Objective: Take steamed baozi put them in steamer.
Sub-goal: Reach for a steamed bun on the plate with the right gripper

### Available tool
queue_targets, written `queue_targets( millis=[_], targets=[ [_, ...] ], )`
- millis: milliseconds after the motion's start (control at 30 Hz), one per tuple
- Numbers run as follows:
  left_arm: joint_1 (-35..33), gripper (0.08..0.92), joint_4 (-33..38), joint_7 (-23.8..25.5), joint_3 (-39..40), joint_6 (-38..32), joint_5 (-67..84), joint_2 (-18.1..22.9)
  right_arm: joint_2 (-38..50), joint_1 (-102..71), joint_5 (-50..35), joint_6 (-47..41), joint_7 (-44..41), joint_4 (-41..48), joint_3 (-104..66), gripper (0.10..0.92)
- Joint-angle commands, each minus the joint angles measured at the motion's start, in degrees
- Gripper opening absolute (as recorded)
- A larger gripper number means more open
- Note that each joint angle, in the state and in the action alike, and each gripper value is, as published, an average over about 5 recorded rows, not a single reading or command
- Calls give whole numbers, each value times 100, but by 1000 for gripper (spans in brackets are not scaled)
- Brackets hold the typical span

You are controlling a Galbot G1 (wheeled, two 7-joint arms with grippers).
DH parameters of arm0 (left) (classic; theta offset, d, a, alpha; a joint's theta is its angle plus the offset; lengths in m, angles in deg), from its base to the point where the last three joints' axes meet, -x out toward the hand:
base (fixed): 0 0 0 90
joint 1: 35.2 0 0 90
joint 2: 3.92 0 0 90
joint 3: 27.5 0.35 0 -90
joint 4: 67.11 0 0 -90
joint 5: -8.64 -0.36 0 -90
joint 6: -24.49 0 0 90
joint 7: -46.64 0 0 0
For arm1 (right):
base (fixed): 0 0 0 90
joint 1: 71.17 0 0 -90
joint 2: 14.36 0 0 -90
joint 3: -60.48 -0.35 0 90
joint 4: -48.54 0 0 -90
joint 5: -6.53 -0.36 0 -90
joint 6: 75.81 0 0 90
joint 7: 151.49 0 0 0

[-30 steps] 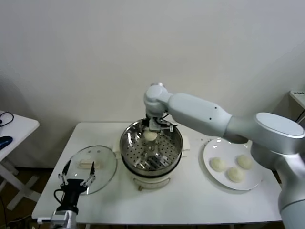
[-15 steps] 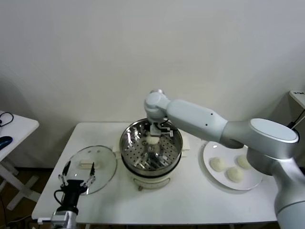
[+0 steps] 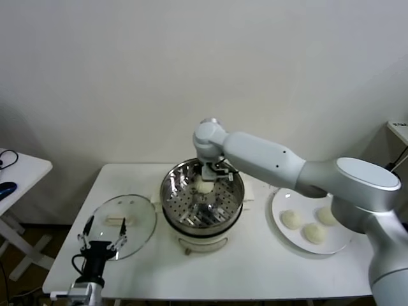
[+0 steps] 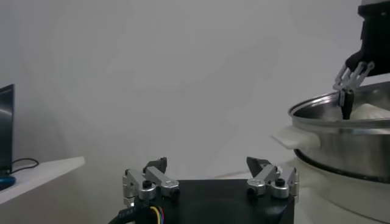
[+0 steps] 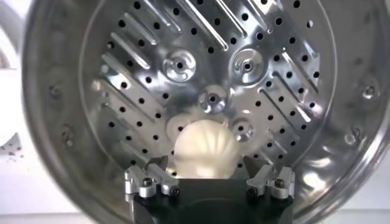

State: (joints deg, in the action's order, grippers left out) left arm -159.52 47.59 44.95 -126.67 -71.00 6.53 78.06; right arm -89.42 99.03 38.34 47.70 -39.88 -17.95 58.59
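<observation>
Right gripper [image 3: 205, 180] is low inside the steamer [image 3: 234, 191], fingers open around one baozi [image 5: 205, 149] at the perforated tray's back edge. Advice: lift straight up. Three baozi [image 3: 291, 219] wait on the plate [image 3: 278, 233]. Left gripper [image 3: 102, 237] is parked, fingers spread, empty.

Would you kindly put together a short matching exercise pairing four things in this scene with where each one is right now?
Things:
1. right gripper
2. left gripper
3. glass lid
4. three baozi

Places:
A. on the white plate
B. flat on the table, left of the steamer
C. down inside the steamer, at a baozi
D. parked at the lid's near edge, fingers open

Pairs: 1-C, 2-D, 3-B, 4-A
</observation>
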Motion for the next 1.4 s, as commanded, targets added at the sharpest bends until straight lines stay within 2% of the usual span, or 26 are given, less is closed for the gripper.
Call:
queue_targets(
  millis=[33,133,333,433,500,667,900,1167,1400],
  targets=[
    [9,823,-6,0,0,7,0,-15,308,397,-559,-46,-133,-377,-4,823],
    [43,823,-14,-3,6,22,0,-36,915,1144,-1641,-656,-276,-815,367,823],
    [125,823,-35,-15,90,40,6,-47,2280,2726,-4714,-2586,-402,-1332,1928,823],
    [166,823,-51,-27,148,26,11,-37,2902,2872,-5448,-3068,-413,-1234,2250,823],
    [187,823,-56,-35,174,13,23,-41,3295,2818,-5607,-3288,-399,-1184,2320,823],
    [217,823,-36,-23,197,21,32,-70,4151,2305,-5611,-3642,-246,-1172,2265,823],
    [208,823,9,-14,222,38,-1,-47,4830,675,-4819,-3764,-8,-1087,1297,823],
    [208,823,13,-13,212,70,-27,-50,4974,-1129,-3964,-3903,631,-1087,94,823],
    [210,823,16,-15,221,94,-72,-37,4570,-1982,-3593,-3934,781,-626,-526,823]
  ],
)
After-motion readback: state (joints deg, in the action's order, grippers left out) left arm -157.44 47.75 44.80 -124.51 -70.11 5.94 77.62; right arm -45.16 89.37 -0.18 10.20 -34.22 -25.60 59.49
